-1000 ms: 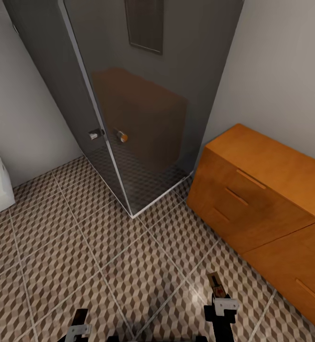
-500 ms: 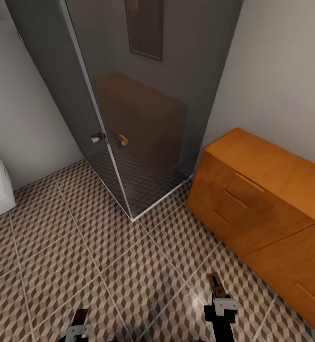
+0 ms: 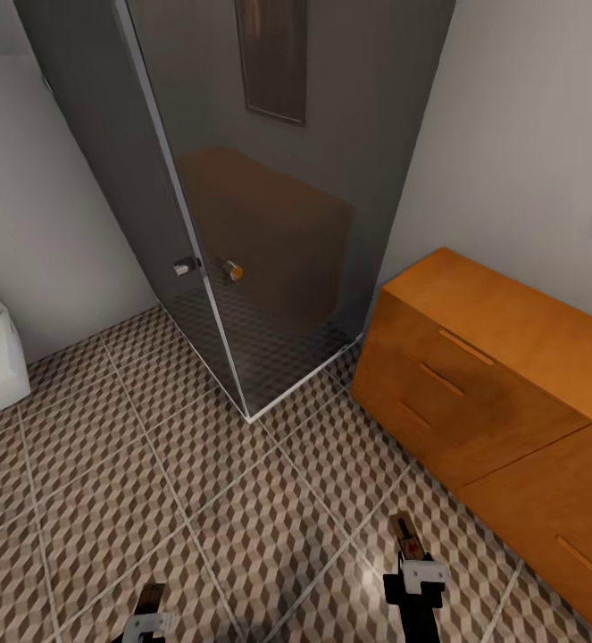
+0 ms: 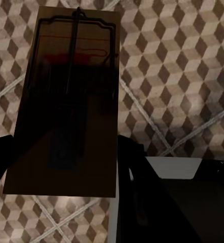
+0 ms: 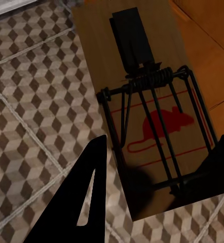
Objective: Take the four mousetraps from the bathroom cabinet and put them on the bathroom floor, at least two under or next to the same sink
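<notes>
While each pincer [image 3: 411, 555] grips a mousetrap [image 5: 147, 106], bathroom floor [image 3: 242, 509] open ahead

My right gripper [image 5: 152, 197] clamped on flat brown wooden mousetrap [image 5: 142, 96], black fingers [image 5: 76, 202] on both sides of its near end. Dark wire spring and bar [image 5: 152, 83] cross board; red mouse print [image 5: 165, 124] beneath. Black rectangular tab [image 5: 132, 38] at far end. Below trap, cube-pattern tiled floor [image 5: 36, 111], pale grout lines. Orange-brown wooden cabinet [image 5: 208, 45] alongside, beyond trap.
</notes>
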Controlling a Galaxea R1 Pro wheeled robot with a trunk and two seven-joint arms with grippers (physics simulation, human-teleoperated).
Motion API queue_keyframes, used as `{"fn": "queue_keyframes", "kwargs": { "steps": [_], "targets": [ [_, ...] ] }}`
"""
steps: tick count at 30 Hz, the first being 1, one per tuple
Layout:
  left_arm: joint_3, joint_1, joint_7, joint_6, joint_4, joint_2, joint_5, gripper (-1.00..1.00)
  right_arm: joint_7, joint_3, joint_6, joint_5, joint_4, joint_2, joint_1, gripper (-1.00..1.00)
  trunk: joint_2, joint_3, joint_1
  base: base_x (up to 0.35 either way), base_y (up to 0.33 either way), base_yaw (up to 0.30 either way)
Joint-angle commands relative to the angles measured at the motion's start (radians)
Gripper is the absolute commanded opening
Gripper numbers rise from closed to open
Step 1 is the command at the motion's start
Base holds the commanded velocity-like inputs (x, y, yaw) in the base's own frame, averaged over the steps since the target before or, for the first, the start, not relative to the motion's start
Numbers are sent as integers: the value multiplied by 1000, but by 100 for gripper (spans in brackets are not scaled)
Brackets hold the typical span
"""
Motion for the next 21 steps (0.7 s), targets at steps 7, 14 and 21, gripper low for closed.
{"fn": "queue_keyframes", "kwargs": {
  "steps": [7, 14, 21],
  "targets": [
    [6, -1, 2, -3, 3, 0, -2, -100, -9, 1, 0, 8, 1, 0, 0, -100, -1, 10, 1, 0, 123, 0],
    [6, -1, 2, -2, 5, 0, 1, -100, -9, 1, 0, 8, 1, 1, -1, -100, -1, 21, 1, 0, 264, 0],
    [6, -1, 2, -2, 7, -1, 1, -100, -9, 1, 0, 7, 1, 1, -1, -100, -1, 33, 1, 0, 260, 0]
  ]
}}
